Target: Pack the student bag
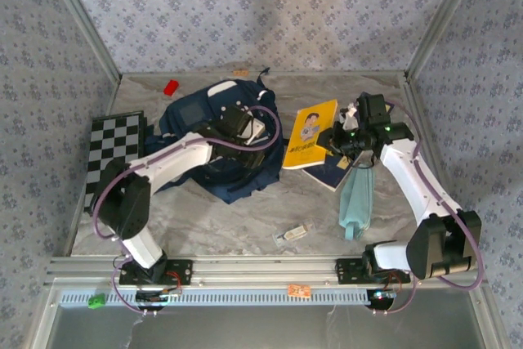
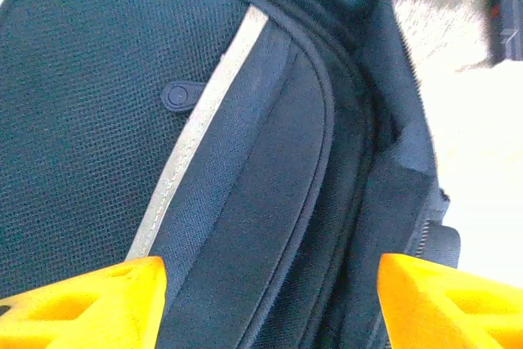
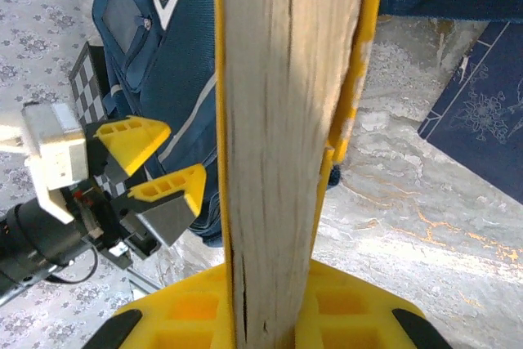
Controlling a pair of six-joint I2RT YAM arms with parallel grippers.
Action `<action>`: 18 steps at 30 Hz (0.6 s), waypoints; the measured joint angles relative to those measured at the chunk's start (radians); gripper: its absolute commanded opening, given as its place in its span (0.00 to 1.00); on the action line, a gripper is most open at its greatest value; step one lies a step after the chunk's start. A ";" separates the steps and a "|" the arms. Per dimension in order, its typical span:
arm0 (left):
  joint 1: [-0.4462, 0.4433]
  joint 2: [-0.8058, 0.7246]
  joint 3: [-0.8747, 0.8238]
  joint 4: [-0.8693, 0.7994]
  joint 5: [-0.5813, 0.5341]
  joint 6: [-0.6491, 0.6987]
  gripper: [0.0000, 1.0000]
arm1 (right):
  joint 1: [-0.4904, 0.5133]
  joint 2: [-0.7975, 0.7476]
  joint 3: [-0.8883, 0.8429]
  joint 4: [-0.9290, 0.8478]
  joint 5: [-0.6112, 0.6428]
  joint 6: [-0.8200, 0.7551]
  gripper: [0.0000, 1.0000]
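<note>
The student bag (image 1: 214, 140) is seen lying directly beneath the left gripper (image 1: 248, 127), its navy mesh and pale trim framed between the spread fingers (image 2: 90, 304). Nothing is gripped there, the jaws being parted over the fabric. To the right of those fingers, the yellow book (image 1: 311, 131) is clamped edge-on by the right gripper (image 1: 343, 143), its page block pinched between closed fingers.

The step in hand is judged to be the loading of that book: an opening must be found and held by the left fingers, and the book carried across and angled in. Whether the main compartment is unzipped cannot be told.

Lower than the right fingers, a dark blue book (image 1: 333, 174) and a teal cloth (image 1: 357, 202) are seen on the marbled table (image 1: 212, 218). A checkerboard (image 1: 114, 149) is set left of the bag, and patterned walls (image 1: 245, 6) are drawn round three sides.
</note>
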 measured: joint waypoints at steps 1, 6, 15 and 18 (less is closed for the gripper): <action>0.000 0.020 0.013 -0.004 0.000 0.008 0.70 | -0.001 0.000 0.000 0.000 -0.002 -0.001 0.02; 0.000 0.089 0.053 -0.059 0.004 0.042 0.70 | -0.004 -0.003 0.000 0.000 -0.009 -0.008 0.01; 0.000 0.202 0.136 -0.081 0.003 0.094 0.52 | -0.022 -0.003 -0.007 0.000 -0.015 -0.012 0.00; 0.000 0.212 0.150 -0.090 -0.005 0.111 0.33 | -0.023 -0.003 -0.008 0.000 -0.018 -0.012 0.00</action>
